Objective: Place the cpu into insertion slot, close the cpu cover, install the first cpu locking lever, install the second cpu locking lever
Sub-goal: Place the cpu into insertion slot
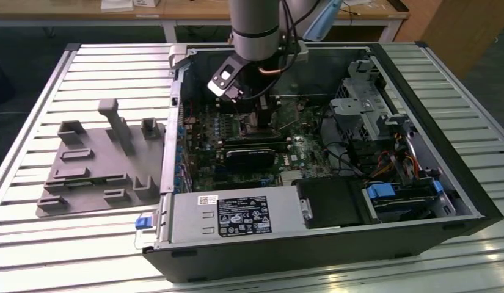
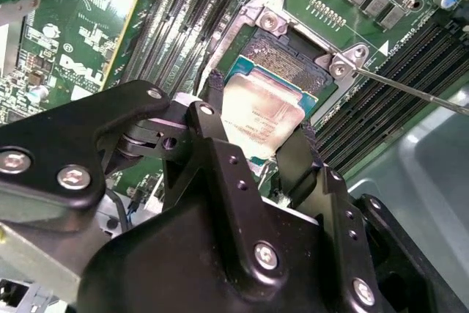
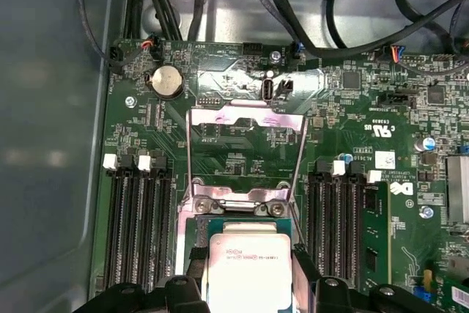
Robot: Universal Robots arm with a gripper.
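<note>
My gripper (image 2: 260,108) is shut on the cpu (image 2: 265,119), a flat silver-grey chip clamped between two black fingers (image 2: 211,97). The chip sits over the insertion slot (image 2: 282,56), whose dark recess shows just beyond the chip's edge; I cannot tell whether they touch. In the first wrist view the cpu (image 3: 248,273) lies between the fingers, and the cpu cover (image 3: 246,114) stands swung open past the socket, with the board visible through its window. A thin locking lever (image 2: 414,91) sticks out beside the socket. In the exterior view the gripper (image 1: 256,116) reaches down into the open computer case.
Long black memory slots (image 3: 139,225) flank the socket on both sides. A black card (image 1: 250,157), the power supply (image 1: 235,217) and drive bays (image 1: 382,122) crowd the case. Cables (image 3: 330,12) hang near the far case wall. A grey fixture plate (image 1: 97,165) lies at the exterior view's left.
</note>
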